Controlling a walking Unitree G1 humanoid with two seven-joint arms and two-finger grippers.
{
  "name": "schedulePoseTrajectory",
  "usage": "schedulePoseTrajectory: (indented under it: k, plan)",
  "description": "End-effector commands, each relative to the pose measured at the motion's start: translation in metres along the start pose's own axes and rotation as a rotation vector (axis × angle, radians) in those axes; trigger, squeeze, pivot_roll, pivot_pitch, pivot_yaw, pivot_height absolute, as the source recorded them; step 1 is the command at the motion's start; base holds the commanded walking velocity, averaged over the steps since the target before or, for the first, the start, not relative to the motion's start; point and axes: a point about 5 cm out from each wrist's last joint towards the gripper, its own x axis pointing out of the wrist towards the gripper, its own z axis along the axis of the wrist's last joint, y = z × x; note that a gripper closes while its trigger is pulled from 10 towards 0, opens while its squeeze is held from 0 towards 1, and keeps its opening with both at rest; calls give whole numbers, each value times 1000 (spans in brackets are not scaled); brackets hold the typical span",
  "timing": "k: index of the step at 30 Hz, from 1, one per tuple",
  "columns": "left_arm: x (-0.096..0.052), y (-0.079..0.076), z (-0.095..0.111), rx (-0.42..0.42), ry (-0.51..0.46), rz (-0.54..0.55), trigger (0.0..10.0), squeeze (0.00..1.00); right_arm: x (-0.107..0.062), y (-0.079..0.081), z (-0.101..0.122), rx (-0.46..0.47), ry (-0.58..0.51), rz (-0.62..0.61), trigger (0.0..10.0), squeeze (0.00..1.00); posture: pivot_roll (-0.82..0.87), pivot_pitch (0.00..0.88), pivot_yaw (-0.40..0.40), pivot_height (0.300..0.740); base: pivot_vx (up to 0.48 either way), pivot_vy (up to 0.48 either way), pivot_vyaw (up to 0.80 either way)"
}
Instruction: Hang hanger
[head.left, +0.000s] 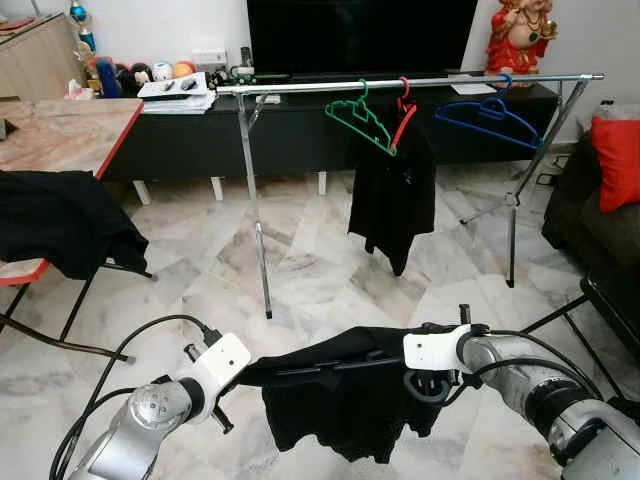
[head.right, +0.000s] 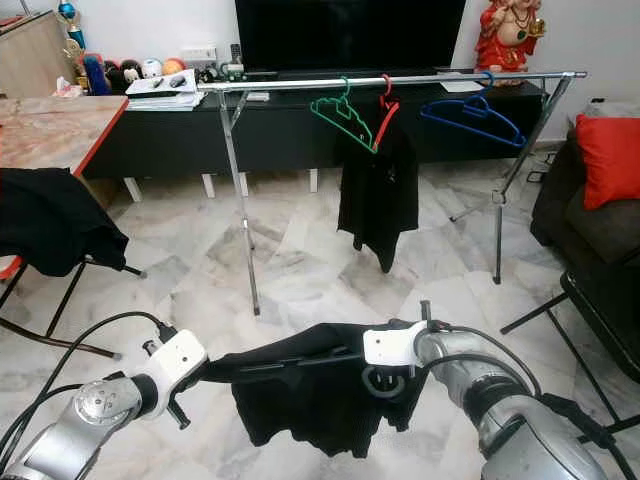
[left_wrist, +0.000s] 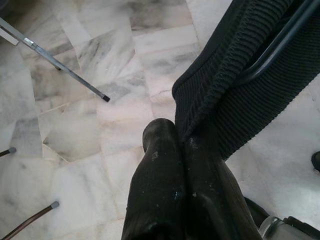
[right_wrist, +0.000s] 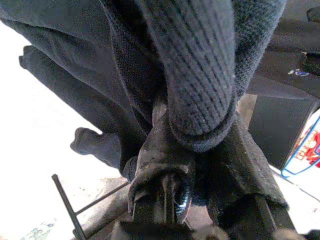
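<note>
A black knitted garment (head.left: 340, 400) hangs on a dark hanger (head.left: 320, 370) held low between my two arms. My left gripper (left_wrist: 177, 132) is shut on the garment's ribbed edge at its left end. Shut on the right end is my right gripper (right_wrist: 170, 150), with the knit bunched over its fingers. A dark loop (head.left: 425, 388) dangles under the right wrist. Ahead stands a chrome clothes rail (head.left: 300, 86), which carries a green hanger (head.left: 360, 120), a red hanger (head.left: 403, 115) bearing a black garment (head.left: 392, 190), and a blue hanger (head.left: 490, 118).
The rail's legs (head.left: 262, 260) stand on the marble floor between me and a black TV stand (head.left: 200, 140). A red-edged table (head.left: 60, 135) with a black cloth (head.left: 60, 220) draped on it is at left. At right, a dark sofa holds a red cushion (head.left: 615, 150).
</note>
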Motion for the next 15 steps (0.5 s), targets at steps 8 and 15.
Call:
schedulePoseTrajectory:
  k: [8,15]
  plan:
    - [-30,37,-59,-38,295,190,0,0,-33,8,-112,74,453,29,0,0,78,102,-125,740,0,0,0]
    - [-30,37,-59,-38,295,190,0,0,-33,8,-112,74,453,29,0,0,78,102,-125,740,0,0,0]
